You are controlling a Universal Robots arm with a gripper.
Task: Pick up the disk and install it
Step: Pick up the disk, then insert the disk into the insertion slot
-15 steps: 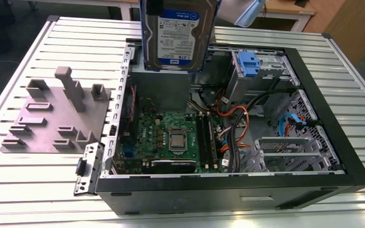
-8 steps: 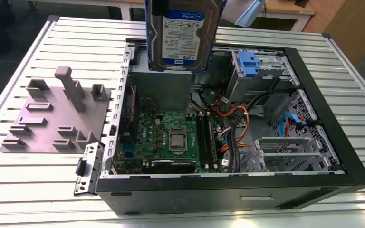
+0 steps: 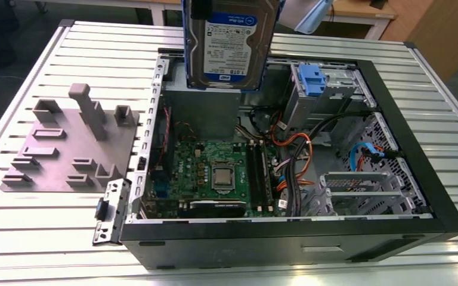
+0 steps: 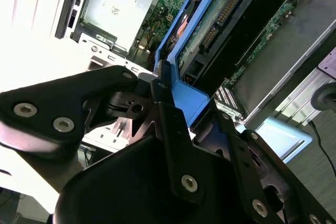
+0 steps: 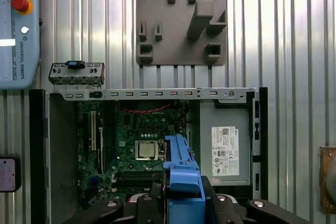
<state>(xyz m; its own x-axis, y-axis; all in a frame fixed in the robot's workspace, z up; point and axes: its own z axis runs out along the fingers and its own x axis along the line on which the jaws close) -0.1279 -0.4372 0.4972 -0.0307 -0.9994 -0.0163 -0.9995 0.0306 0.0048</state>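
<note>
The disk (image 3: 229,47), a silver drive with a white-and-blue label in a blue carrier frame, hangs upright above the back of the open computer case (image 3: 293,229). Its lower edge is over the grey power supply area. In the second wrist view, my gripper (image 4: 184,98) is shut on the disk's (image 4: 220,24) blue frame, and the drive's edge faces the camera. In the first wrist view, the disk's (image 5: 181,166) blue frame sticks out between my black fingers (image 5: 147,203) over the motherboard.
The case lies on its side on a slatted metal table (image 3: 38,238), with the motherboard (image 3: 205,161) and cables exposed. A drive bay with a blue latch (image 3: 312,80) sits at the case's far right. A grey fixture plate (image 3: 62,149) lies to the exterior view's left. The power supply (image 5: 226,150) carries a white sticker.
</note>
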